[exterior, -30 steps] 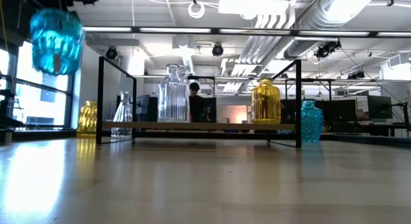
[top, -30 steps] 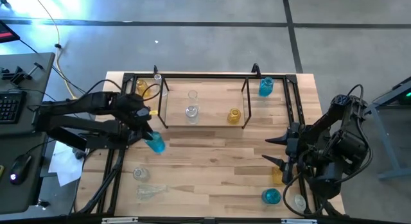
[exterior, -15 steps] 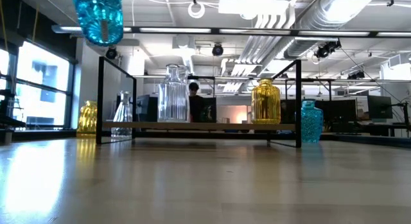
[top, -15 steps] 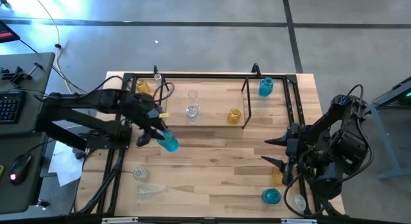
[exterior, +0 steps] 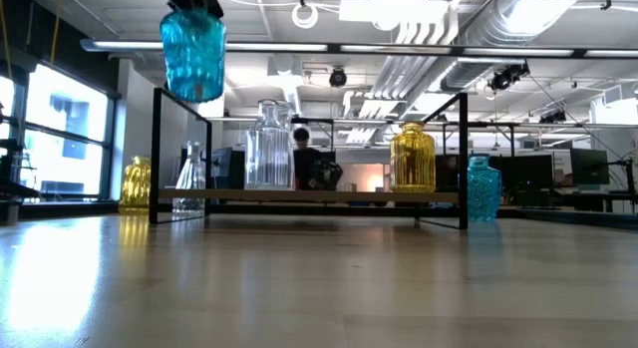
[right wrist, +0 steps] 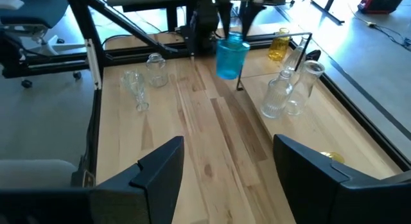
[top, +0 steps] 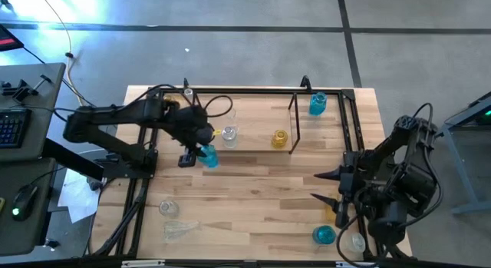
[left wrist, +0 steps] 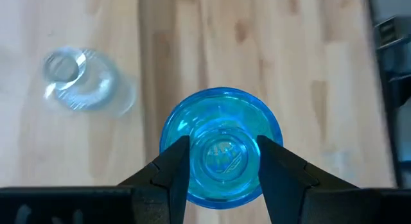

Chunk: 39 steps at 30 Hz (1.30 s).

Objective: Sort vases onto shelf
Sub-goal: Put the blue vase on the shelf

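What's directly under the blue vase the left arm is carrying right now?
The blue vase, held by the left gripper, hangs above bare wooden table, in front of the shelf. A clear vase stands off to one side. The boards straight beneath are hidden by the vase itself.

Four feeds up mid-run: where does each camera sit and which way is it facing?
High: overhead, straight down; both arms, left gripper carrying the blue vase near the shelf.
Low: tabletop height, facing the shelf; no arm clearly visible.
Left wrist: looks down; own fingers clamp the vase.
Right wrist: looks across the table; own open fingers.
All four share the blue vase.
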### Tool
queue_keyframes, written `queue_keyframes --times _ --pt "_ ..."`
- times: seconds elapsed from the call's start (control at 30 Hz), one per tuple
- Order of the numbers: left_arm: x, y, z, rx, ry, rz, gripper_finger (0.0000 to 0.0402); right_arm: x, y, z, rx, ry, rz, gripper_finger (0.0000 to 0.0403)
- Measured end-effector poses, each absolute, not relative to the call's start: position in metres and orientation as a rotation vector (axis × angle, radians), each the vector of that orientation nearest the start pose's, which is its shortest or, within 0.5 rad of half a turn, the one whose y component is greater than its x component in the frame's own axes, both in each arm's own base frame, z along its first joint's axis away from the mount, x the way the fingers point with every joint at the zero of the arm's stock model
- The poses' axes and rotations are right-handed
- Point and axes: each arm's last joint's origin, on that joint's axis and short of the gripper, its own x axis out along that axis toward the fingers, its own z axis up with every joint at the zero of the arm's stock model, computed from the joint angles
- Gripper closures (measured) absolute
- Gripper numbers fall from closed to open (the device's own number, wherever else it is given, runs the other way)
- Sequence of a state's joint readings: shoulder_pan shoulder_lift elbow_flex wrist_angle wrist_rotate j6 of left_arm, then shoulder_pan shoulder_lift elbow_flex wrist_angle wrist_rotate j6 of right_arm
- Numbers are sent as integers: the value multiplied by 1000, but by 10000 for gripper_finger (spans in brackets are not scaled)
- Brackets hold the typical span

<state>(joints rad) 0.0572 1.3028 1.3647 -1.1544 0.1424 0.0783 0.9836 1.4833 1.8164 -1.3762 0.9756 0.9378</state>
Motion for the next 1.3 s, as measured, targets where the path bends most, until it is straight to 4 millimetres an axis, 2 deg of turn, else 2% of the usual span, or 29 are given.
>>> queue_keyframes --times 0.93,1.3 --pt "265 73 304 -6 1276 -44 265 155 201 431 44 488 -233 181" --pt "263 87 302 -11 1264 -16 265 153 202 431 42 489 -225 181"
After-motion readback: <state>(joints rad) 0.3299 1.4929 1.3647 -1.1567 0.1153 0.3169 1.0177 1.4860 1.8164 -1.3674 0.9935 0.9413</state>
